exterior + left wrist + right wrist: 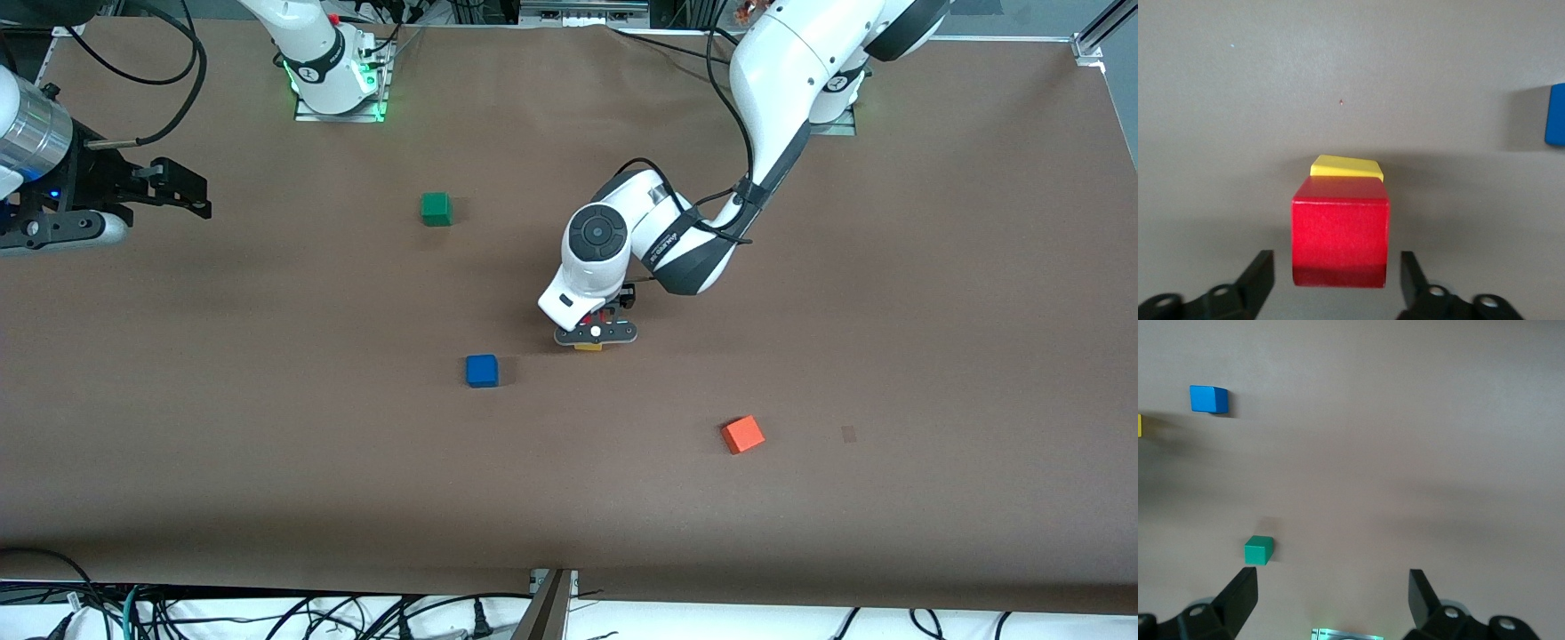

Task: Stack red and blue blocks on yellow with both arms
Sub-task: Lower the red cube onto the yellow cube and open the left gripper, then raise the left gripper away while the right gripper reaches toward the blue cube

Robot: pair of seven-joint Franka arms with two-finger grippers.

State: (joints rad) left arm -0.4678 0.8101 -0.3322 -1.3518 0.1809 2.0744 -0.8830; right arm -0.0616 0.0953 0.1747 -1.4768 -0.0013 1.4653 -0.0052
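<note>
Two cubes meet under the left gripper (594, 336); the blue block (482, 370) lies beside.

Left wrist view: red block (1341, 230) sits on yellow (1346, 167), fingers wide, apparently released.

Right wrist view: right gripper (1331, 597) waits open.

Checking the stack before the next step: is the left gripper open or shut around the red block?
Open: both fingers stand clear of the red block, which sits on the yellow block.

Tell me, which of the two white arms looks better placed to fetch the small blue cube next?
Probably the left. The right arm's open gripper hangs free over the table's edge at its own end. The left gripper is open around the small red cube on the yellow cube, beside the blue cube.
</note>
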